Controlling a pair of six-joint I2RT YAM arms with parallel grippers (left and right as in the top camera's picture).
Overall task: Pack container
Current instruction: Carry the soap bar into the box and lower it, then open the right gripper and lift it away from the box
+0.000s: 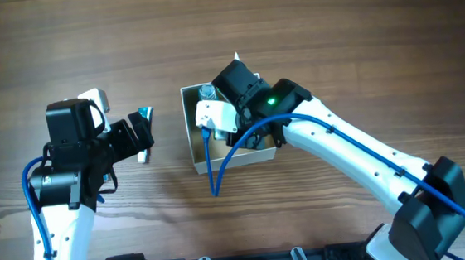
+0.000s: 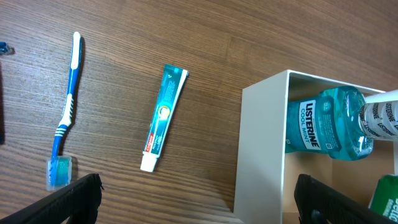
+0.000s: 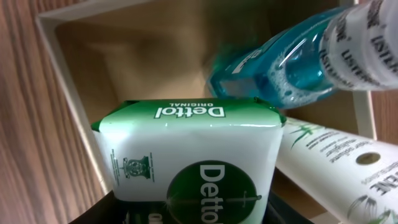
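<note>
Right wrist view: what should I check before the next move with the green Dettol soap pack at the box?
1. Green Dettol soap pack over white cardboard container opening: ok.
2. Right arm's fingers gripping it: ok.
3. Blue Listerine mouthwash bottle inside: ok.
4. White plastic tube inside: ok.
5. Blue toothbrush and teal toothpaste tube packed: not ok, on the table.
6. Left arm's fingers open: ok.

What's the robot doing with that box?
It is packing bathroom things. The right arm holds a Dettol soap bar down in the cardboard box, beside a Listerine bottle and a white tube. The left arm hovers with open fingers over the table, where a toothbrush and a toothpaste tube lie outside the box.
</note>
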